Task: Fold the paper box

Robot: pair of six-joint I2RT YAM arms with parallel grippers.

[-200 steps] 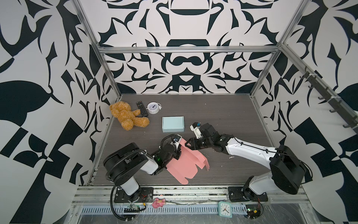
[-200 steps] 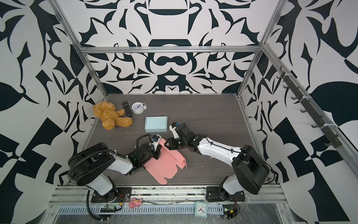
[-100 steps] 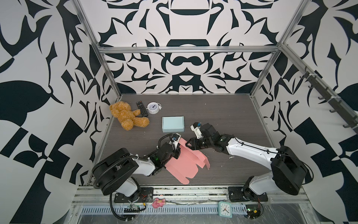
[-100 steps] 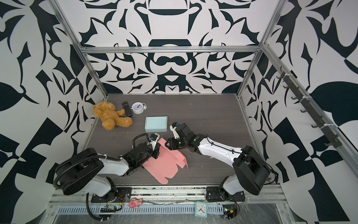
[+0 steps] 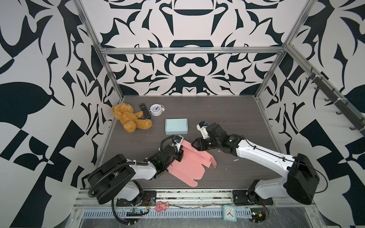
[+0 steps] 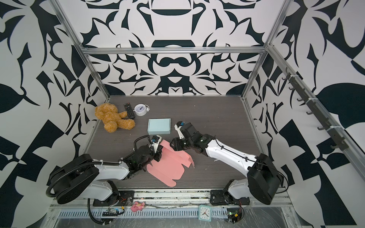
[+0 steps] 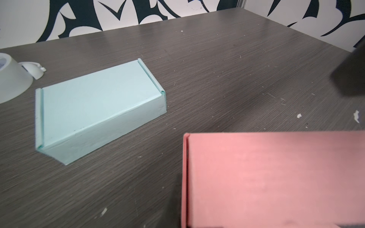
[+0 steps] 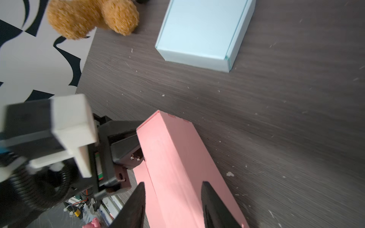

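Note:
The paper box (image 5: 189, 167) is a pink cardboard sheet, partly folded, lying at the front middle of the table in both top views. One long wall stands folded up along its far edge (image 8: 173, 158). My left gripper (image 5: 180, 153) is at the left end of that wall and shut on it. The pink panel (image 7: 276, 177) hides the jaws in the left wrist view. At the wall's right part, my right gripper (image 8: 173, 205) is open. Its two black fingers (image 8: 136, 205) hang over the wall, one on each side.
A closed light blue box (image 5: 176, 126) sits just behind the pink sheet. A teddy bear (image 5: 130, 118), a remote (image 5: 144, 110) and a white alarm clock (image 5: 156, 110) lie at the back left. A small clock (image 5: 229, 212) and a pink toy (image 5: 161, 207) rest on the front rail.
My left gripper has closed further on the wall's end, and the left arm's shoulder has swung lower to the left. My right gripper's fingers have opened slightly. The sheet has barely moved.

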